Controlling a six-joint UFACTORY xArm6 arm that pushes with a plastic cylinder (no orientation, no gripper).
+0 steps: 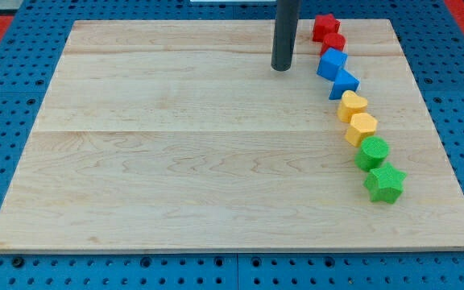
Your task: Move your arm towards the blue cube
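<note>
Rod first: our dark rod comes down from the top edge of the frame, and my tip [281, 69] rests on the wooden board [176, 145] in the upper middle, bare and grasping nothing, since it carries no gripper at all. In this single camera view, the blue cube [332, 63] sits just to the right of the tip, near but apart, with a strip of bare wood between them. We judge the approach largely done; what is left is a short slide toward the frame's right to close that gap.

The cube stands second-to-third in a curved line of blocks down the right side: a red star [325, 26] and a red cylinder [333, 42] above it, a second blue block [345, 83] touching below it, then two yellow blocks [357, 117], a green cylinder [373, 151] and a green star [385, 183].

The cube looks turned, one corner aimed lower left toward us; being near-square, it shows no clear long axis.
</note>
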